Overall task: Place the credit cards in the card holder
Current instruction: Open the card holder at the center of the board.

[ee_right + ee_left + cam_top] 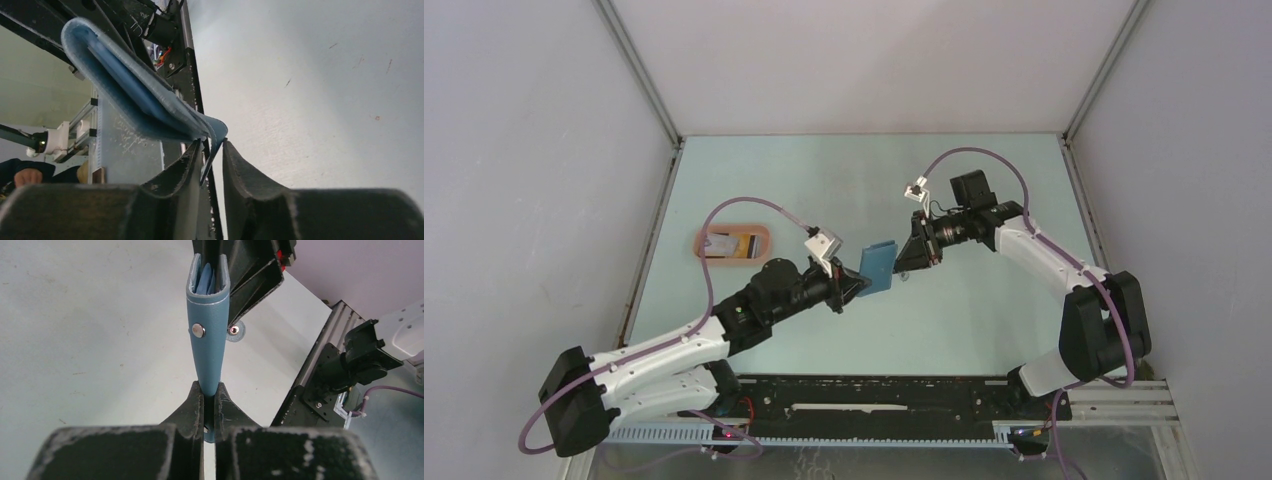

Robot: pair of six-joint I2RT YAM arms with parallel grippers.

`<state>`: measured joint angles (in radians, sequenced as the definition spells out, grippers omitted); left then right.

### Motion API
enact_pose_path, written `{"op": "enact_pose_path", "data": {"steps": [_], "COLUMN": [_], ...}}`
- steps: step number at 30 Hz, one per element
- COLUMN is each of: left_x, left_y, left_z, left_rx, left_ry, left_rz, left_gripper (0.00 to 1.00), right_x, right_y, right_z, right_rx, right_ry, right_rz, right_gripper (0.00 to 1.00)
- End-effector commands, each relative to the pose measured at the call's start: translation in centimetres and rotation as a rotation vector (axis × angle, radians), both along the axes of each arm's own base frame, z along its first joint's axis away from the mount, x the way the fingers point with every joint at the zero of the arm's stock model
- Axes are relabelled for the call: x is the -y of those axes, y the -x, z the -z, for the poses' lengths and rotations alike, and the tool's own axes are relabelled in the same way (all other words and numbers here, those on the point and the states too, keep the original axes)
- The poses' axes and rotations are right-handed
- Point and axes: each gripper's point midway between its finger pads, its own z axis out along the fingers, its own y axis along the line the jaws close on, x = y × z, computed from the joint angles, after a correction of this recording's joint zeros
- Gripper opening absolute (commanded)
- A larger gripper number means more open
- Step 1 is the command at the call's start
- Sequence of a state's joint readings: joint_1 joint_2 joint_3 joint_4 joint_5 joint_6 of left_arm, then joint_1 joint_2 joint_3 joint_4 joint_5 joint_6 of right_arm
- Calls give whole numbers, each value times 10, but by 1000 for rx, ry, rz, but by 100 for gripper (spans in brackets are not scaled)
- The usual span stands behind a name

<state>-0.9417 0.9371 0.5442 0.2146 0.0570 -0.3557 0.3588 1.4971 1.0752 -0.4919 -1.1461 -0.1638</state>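
Observation:
The steel-blue card holder [879, 265] hangs in the air above the middle of the table, held between both arms. My left gripper [856, 285] is shut on its folded spine end [207, 335], with the fingertips [196, 402] pinching it. My right gripper [904, 262] grips the opposite, open edge. In the right wrist view one thin cover [212, 132] runs between its nearly closed fingers, and the rest of the holder [130, 85] bulges to the left. The credit cards [729, 245], one whitish and one yellow-orange, lie in the pink tray at the far left.
The salmon-pink oval tray [699, 243] sits near the left wall. Grey walls enclose the pale green table [984, 330] on three sides. A black rail [874, 395] runs along the near edge between the arm bases.

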Motion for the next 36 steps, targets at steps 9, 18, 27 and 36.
{"op": "enact_pose_path", "data": {"steps": [9, 18, 27, 36], "left_x": [-1, -20, -44, -67], "left_y": [10, -28, -43, -35], "left_z": [-17, 7, 38, 40], "left_rx": [53, -123, -188, -142], "left_ry": [68, 139, 113, 119], "left_rz": [52, -138, -244, -284], "left_gripper": [1, 57, 73, 80], "right_x": [-6, -1, 15, 11], "right_y": [3, -9, -19, -14], "right_z": [-19, -14, 2, 10], "right_rx": [96, 126, 71, 15], "right_ry": [-20, 49, 111, 129], "right_rz": [-65, 5, 34, 5], "right_gripper": [0, 0, 0, 0]}}
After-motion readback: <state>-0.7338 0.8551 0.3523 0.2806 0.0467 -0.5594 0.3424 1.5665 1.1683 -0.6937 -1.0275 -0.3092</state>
